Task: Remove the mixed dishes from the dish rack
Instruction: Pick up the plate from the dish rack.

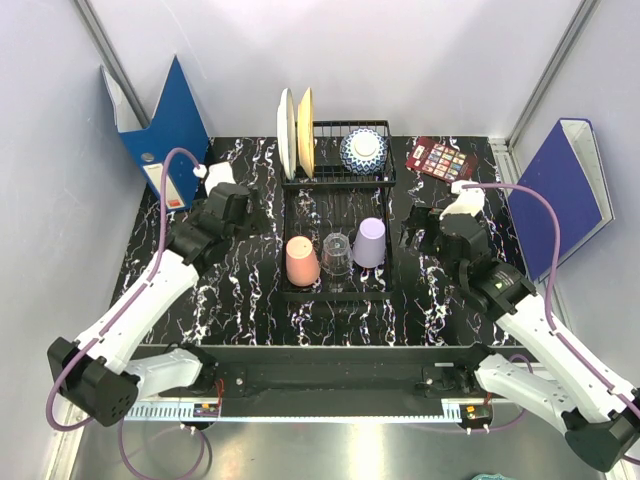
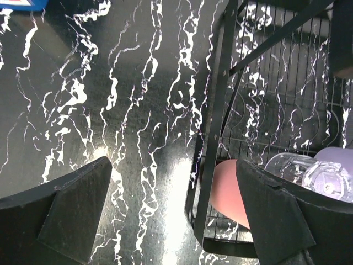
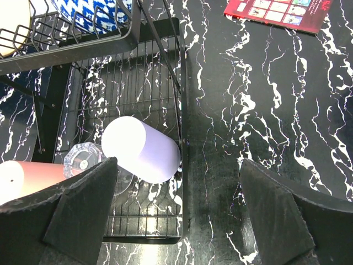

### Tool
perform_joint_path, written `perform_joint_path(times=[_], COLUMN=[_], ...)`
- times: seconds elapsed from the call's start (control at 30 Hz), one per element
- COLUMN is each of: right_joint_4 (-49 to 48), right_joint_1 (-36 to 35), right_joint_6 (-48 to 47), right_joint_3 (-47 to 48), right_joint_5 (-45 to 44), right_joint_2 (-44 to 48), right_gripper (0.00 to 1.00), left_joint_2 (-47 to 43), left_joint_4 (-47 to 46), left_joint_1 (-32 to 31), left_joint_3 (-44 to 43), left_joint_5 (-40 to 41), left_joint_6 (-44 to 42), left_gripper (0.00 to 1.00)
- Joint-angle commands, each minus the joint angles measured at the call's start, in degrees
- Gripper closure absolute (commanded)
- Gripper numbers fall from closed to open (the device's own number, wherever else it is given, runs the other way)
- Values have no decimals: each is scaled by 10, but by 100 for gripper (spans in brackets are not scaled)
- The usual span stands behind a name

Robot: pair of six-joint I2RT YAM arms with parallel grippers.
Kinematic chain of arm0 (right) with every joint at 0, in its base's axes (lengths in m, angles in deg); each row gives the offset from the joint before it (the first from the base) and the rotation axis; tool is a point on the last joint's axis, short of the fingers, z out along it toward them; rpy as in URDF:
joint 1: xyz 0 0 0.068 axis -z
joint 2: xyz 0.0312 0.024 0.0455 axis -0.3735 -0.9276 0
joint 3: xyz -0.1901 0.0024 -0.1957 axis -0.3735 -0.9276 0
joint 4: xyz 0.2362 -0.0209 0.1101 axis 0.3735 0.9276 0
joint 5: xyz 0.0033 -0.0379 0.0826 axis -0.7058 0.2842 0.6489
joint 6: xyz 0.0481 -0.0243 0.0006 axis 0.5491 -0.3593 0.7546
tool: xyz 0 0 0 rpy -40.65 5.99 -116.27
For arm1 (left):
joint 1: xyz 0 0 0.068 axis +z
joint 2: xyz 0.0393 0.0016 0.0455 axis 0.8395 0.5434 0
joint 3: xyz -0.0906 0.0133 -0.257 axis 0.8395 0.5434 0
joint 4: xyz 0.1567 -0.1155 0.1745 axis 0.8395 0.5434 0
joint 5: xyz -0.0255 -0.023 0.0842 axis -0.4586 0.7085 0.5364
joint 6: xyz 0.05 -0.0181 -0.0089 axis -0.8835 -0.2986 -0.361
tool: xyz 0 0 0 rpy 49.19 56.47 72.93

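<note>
Black wire makes up the rack (image 1: 335, 205), which stands mid-table (image 1: 240, 290). In its raised far section the white plate (image 1: 286, 135) and cream plate (image 1: 306, 133) stand on edge side by side, with the bowl (image 1: 363, 150) to their right. On the flat near part three cups sit upside down in a row: pink cup (image 1: 302, 262), glass cup (image 1: 336, 255), lavender cup (image 1: 369, 243). The left jaws hang spread and empty over the table just left of the rack. The right jaws, likewise spread and empty, hang just right of it, near the lavender cup.
</note>
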Motion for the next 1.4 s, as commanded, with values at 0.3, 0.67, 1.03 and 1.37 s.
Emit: perform_joint_path(times=[0.3, 0.67, 1.03, 1.37], right_joint_4=[-20, -11, -12, -11], right_joint_1=[-3, -3, -3, -3], right_joint_6=[2, -1, 10, 13], right_joint_3=[-7, -12, -17, -23], right_joint_5=[4, 15, 28, 26], right_joint_2=[30, 40, 29, 30], right_gripper=[0, 0, 0, 0], left_joint_2=[78, 266, 341, 377], left_joint_4=[-30, 1, -5, -6], left_joint_1=[-2, -30, -76, -93], left_joint_3=[-258, -564, -656, -652], left_joint_5=[122, 180, 233, 230], left_joint_6=[-152, -227, -288, -288], left_gripper=[1, 6, 31, 34])
